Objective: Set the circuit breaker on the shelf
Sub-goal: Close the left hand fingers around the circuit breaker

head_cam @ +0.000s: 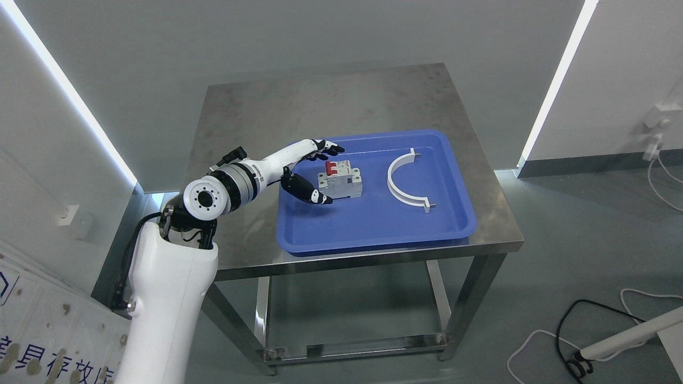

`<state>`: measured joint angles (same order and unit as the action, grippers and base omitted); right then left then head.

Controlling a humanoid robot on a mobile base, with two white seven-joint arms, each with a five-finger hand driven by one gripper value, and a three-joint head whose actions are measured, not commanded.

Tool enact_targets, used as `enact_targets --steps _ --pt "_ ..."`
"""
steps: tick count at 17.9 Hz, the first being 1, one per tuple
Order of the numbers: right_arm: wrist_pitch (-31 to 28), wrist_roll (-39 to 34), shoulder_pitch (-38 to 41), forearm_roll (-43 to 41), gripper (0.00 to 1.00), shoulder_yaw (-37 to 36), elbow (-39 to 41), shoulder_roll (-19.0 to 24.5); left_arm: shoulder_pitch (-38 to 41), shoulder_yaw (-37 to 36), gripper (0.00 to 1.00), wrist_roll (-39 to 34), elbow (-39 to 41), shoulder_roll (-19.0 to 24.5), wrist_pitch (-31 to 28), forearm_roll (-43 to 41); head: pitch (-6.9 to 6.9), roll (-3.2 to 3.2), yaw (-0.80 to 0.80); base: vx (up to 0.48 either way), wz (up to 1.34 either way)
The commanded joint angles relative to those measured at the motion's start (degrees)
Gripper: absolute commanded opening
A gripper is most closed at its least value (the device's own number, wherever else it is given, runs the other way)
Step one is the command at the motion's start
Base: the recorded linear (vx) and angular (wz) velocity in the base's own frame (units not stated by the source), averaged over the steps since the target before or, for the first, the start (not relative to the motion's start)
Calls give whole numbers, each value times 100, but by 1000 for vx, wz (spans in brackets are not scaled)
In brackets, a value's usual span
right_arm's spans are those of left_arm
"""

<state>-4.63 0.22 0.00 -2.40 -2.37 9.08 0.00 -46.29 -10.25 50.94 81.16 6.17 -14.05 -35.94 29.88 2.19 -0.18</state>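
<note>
1. So, the grasp is the step in hand, judging by the layout: the left hand (312, 173) is spread wide around the left end of the circuit breaker (340, 182), fingers (326, 150) behind it, thumb (309, 193) in front. Nothing is held yet.
2. The breaker is lying in the blue tray (373, 229), left of the middle, red switches toward the back.
3. To do this well, the hand should probably be slid a bit further right so the grey body is properly bracketed, then closed on the flat sides, not on the red toggles.
4. A straight-up lift would be advised, so the tray's rim isn't clipped.
5. No shelf can be seen up top; only the lower rail of the steel table (341, 101) is visible, so the drop spot can't be told.
6. Count: one breaker, one white curved bracket (399, 184) (well apart from the breaker), one tray, one table.
7. A right arm isn't seen anywhere.
</note>
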Motion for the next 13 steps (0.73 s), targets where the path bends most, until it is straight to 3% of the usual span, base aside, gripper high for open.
enact_targets --steps 1,6,8,10,13 --pt "190 -4 97 -6 100 0 -2 -100 -135 -355 58 -66 -803 -230 95 -281 0 0 0 0 0" --pt "190 -4 97 3 100 0 -2 -100 -126 -223 49 -322 -1023 -256 377 -290 0 0 0 0 0" --pt "190 -4 97 3 100 0 6 -100 -135 -144 41 -322 -1058 -256 727 -299 0 0 0 0 0" --pt "190 -4 97 3 100 0 -2 -100 -135 13 27 -365 -1129 -256 1113 -317 0 0 0 0 0" --pt "190 -4 97 -6 100 0 -2 -100 -144 574 18 -453 -1103 -457 1466 -247 0 0 0 0 0"
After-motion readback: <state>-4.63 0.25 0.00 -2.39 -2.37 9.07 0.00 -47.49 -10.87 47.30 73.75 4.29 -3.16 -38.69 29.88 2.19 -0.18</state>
